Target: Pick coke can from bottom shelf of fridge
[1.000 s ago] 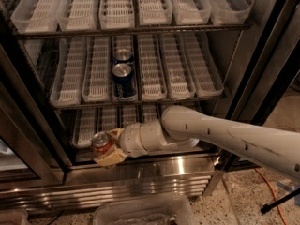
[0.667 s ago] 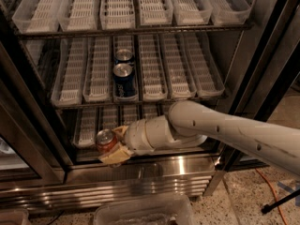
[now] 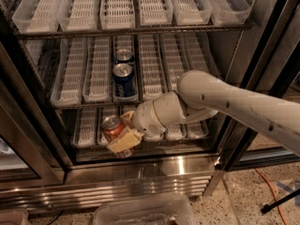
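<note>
The coke can (image 3: 112,128), red-brown with a silver top and pull tab, is held upright at the front edge of the bottom shelf (image 3: 89,130) of the fridge (image 3: 140,168). My gripper (image 3: 123,136) is shut on the can, its tan fingers (image 3: 124,141) pressed against the can's right and lower side. The white arm (image 3: 225,102) reaches in from the right, across the front of the bottom shelf. It hides the middle lane trays there.
Two blue cans (image 3: 124,78) stand in a lane on the middle shelf above the gripper. A dark door frame (image 3: 262,74) stands to the right. A clear plastic bin (image 3: 140,212) sits on the floor below. An orange cable (image 3: 276,191) lies at the right.
The gripper with the coke can has moved up and slightly to the right. The arm has risen with it.
</note>
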`<act>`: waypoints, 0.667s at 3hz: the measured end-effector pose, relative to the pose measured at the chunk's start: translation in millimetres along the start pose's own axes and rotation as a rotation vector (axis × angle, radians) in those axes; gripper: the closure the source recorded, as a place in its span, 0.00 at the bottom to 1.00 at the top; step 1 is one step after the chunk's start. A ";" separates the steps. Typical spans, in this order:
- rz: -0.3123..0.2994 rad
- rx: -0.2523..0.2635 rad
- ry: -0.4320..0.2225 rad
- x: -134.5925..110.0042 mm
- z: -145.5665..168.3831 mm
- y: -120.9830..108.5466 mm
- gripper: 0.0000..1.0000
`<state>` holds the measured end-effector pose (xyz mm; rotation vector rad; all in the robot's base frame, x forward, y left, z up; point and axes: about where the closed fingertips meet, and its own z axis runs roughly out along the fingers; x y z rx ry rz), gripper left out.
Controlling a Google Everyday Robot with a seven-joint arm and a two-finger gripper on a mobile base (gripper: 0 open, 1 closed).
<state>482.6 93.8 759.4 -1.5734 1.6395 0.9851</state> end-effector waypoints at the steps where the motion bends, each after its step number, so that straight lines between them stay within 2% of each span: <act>1: 0.044 -0.014 0.052 -13.3 -32.3 31.0 1.00; 2: 0.046 -0.013 0.057 -11.5 -32.6 33.7 1.00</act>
